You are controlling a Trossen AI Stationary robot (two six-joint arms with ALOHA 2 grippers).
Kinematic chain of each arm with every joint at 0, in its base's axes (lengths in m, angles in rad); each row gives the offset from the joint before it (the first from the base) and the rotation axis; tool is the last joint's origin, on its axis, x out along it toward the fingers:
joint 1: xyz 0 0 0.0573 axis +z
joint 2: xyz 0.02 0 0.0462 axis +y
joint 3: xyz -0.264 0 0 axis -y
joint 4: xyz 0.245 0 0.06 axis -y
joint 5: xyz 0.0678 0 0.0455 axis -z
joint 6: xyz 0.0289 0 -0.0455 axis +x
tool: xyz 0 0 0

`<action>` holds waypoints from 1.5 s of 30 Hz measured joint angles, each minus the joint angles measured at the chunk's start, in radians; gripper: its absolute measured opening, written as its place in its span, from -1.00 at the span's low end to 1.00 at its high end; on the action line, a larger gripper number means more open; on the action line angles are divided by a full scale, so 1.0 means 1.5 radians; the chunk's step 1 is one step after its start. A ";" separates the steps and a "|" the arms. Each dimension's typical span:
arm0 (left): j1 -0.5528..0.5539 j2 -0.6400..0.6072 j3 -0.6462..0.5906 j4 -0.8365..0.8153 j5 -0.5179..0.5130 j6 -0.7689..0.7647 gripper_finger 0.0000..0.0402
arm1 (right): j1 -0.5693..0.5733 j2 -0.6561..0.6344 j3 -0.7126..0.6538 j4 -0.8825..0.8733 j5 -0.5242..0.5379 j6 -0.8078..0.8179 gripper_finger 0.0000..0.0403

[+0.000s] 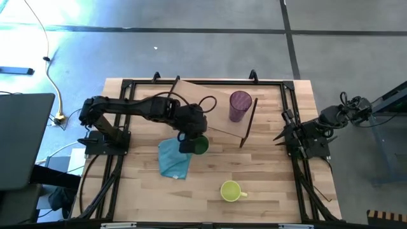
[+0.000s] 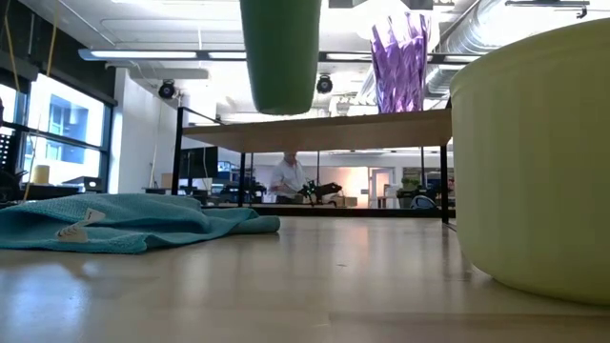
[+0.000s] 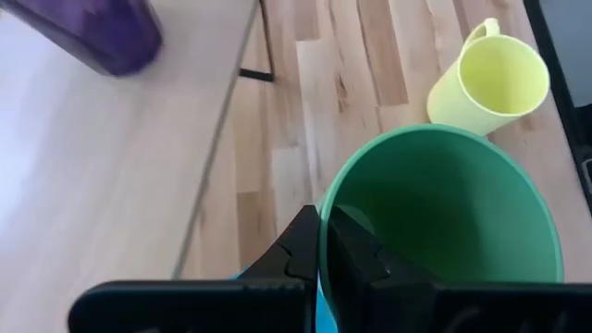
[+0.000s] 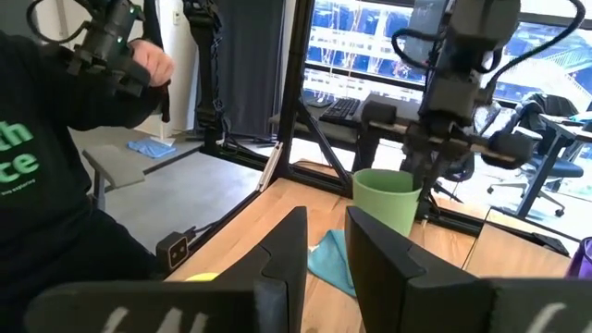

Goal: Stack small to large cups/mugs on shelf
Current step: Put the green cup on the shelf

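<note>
One blue cloth [image 1: 173, 159] on wooden tabletop [image 1: 267, 184] — bright room.

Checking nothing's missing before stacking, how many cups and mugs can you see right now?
3. The purple tumbler stands on the shelf; the green cup is held off the table by the left hand; the yellow mug sits on the tabletop.

Surface [image 1: 267, 184]: pale wood planks, grain showing, finish reading satin and catching soft glare. Shelf [image 1: 203, 102]: smooth light-wood board sitting on thin dark metal legs. Green cup [image 3: 444, 203]: looking like matt, smooth plastic. Yellow mug [image 1: 230, 190]: matt, smooth. Purple tumbler [image 2: 400, 59]: translucent, faceted, glinting. Blue cloth [image 2: 124, 224]: soft, rumpled fabric. Fingers [image 3: 347, 254]: showing matt black.
</note>
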 joint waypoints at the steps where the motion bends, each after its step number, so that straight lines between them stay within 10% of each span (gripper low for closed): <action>1: 0.004 0.000 0.006 -0.001 -0.003 0.006 -1.00 | 0.000 0.000 0.000 0.000 0.000 0.000 -0.67; 45: 0.344 0.000 0.237 -0.086 0.165 0.028 -1.00 | 0.000 0.001 0.000 -0.010 0.014 -0.003 -0.67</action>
